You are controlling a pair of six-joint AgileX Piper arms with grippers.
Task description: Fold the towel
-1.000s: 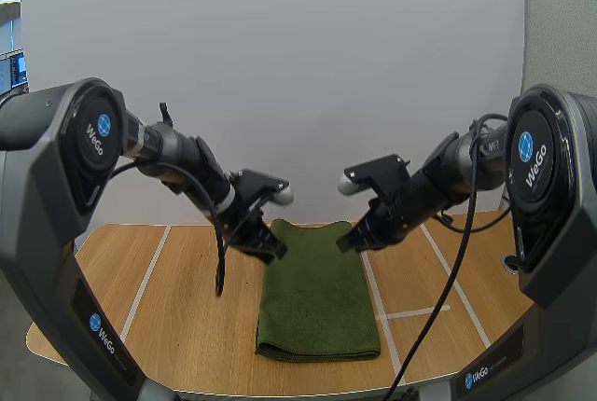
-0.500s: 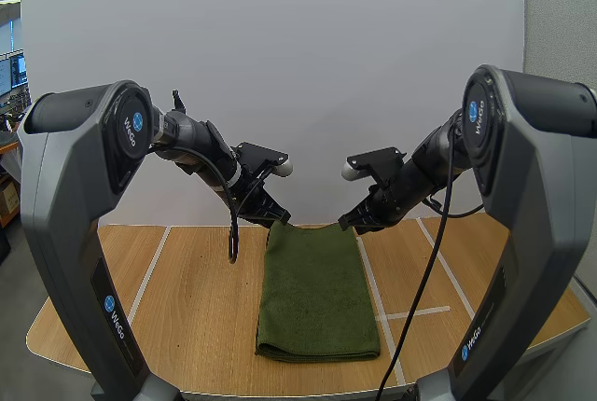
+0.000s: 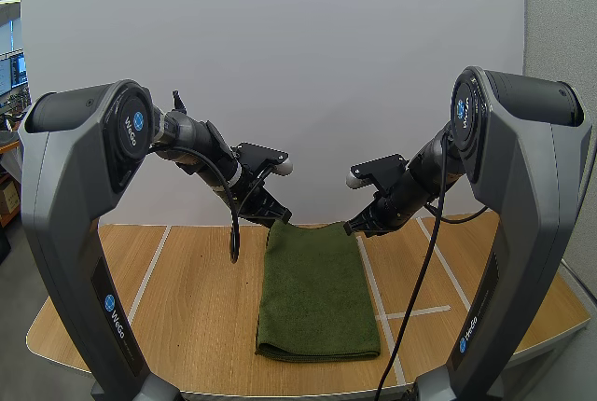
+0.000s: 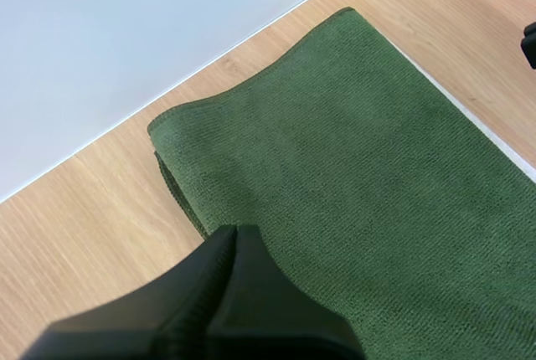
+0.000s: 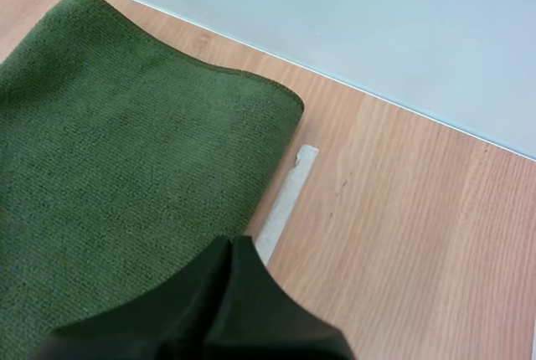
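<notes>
The right gripper (image 5: pixel 234 244), fingers together, seemingly hangs above the towel (image 5: pixel 117 126).

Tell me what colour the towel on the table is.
The towel is a plain dark olive green with no pattern; the left wrist view shows it best.

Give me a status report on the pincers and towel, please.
Left pincer shut, empty, at far left corner of green towel. Right pincer shut, empty, at far right corner. Towel folded, flat on wooden table. Nothing in the way.

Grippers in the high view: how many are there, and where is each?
2. The left gripper is by the far left corner of the towel, the right gripper by its far right corner; both are shut.
</notes>
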